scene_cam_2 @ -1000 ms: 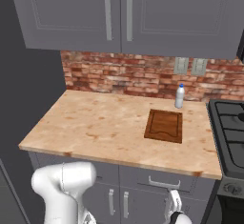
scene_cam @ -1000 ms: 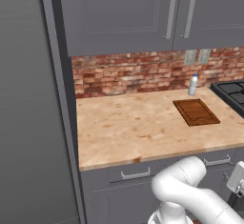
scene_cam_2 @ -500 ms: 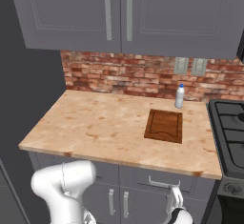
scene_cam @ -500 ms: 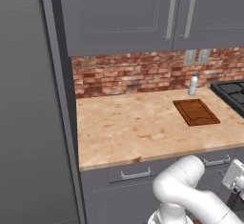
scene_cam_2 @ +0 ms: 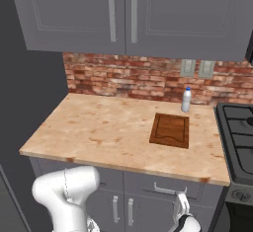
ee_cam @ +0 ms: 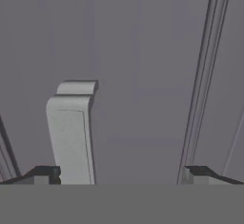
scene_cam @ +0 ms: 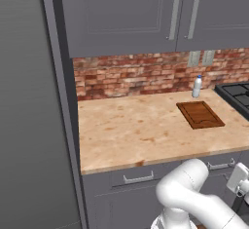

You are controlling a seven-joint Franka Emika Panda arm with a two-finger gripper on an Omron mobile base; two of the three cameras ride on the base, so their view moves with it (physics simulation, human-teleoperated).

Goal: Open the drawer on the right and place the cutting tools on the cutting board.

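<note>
The claw (ee_cam: 119, 173) sits low in front of the grey cabinet fronts, below the edge of the pale speckled wooden countertop (scene_cam_2: 113, 132). Its two dark fingertips stand wide apart with a silver bar handle showing between them. In the hand view, the handle (ee_cam: 71, 132) rises just beside one fingertip (ee_cam: 45, 173), close against a flat grey panel; whether the tip touches it cannot be told. From the right base view, the claw (scene_cam_2: 182, 211) points up at the drawer (scene_cam_2: 173, 186), just under its slim silver handle (scene_cam_2: 165, 191). The drawer is shut, so the cutting tools cannot be seen.

Up above the claw and farther back, the dark reddish-brown cutting board (scene_cam_2: 170, 130) lies flat on the countertop, bare on top. Behind the board, against the red brick wall (scene_cam_2: 128, 80), stands a small white bottle (scene_cam_2: 186, 100) with a blue cap. A black stove (scene_cam_2: 239, 137) lies to the right of the claw, at counter height. Grey wall cabinets (scene_cam_2: 133, 14) hang well above everything. A second, smaller drawer front (scene_cam: 138, 174) sits to the claw's left.
</note>
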